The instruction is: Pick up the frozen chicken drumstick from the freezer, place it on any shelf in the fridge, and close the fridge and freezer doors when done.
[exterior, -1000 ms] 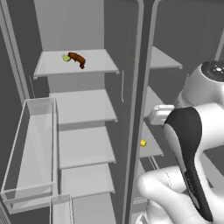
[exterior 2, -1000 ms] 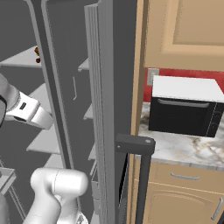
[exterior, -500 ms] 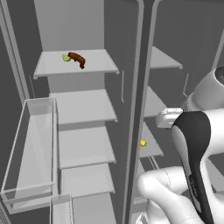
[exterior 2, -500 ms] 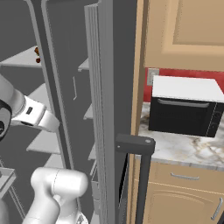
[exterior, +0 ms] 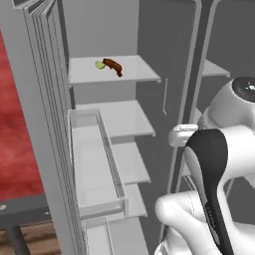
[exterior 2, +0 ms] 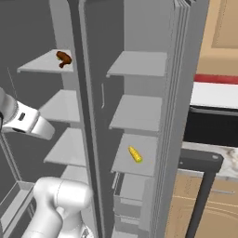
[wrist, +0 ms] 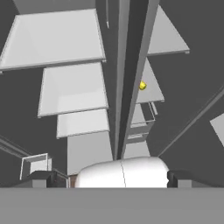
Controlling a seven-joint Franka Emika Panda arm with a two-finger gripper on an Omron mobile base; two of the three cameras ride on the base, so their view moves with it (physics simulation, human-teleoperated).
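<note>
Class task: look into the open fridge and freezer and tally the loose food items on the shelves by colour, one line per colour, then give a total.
Reddish-brown: 1, the frozen chicken drumstick on the top shelf.
Green: 1, the small round fruit touching the drumstick.
Yellow: 1, the small yellow lump on a shelf in the other compartment.
Total: 3

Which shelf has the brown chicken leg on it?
The top shelf of the left compartment; the chicken leg lies there beside a small green fruit.
</note>
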